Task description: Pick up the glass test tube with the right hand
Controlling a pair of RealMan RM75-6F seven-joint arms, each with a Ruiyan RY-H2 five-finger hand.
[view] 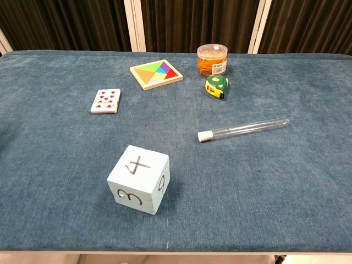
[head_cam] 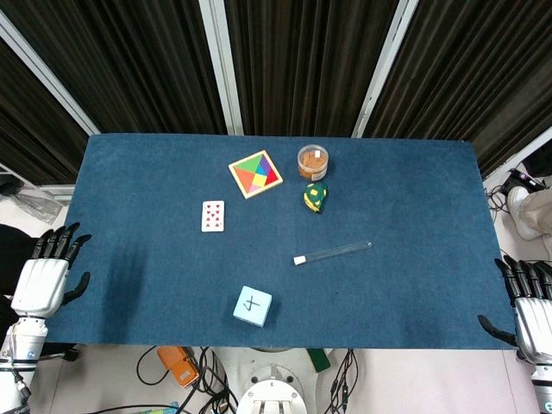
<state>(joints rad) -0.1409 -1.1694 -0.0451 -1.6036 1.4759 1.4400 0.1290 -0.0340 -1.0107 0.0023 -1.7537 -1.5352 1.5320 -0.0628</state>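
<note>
A clear glass test tube (head_cam: pixel 332 252) with a white stopper at its left end lies flat on the blue table, right of centre; the chest view shows the test tube (view: pixel 243 129) too. My right hand (head_cam: pixel 528 299) hangs off the table's right front corner, fingers apart, holding nothing, well away from the tube. At the table's left front edge my left hand (head_cam: pixel 45 274) hovers open and empty. Neither hand appears in the chest view.
A pale blue numbered cube (head_cam: pixel 252 306) sits near the front. Further back lie a deck of cards (head_cam: pixel 213 216), a coloured tangram puzzle (head_cam: pixel 255 173), a jar of orange bands (head_cam: pixel 313 161) and a green-yellow tape measure (head_cam: pixel 316 197). Cables run under the front edge.
</note>
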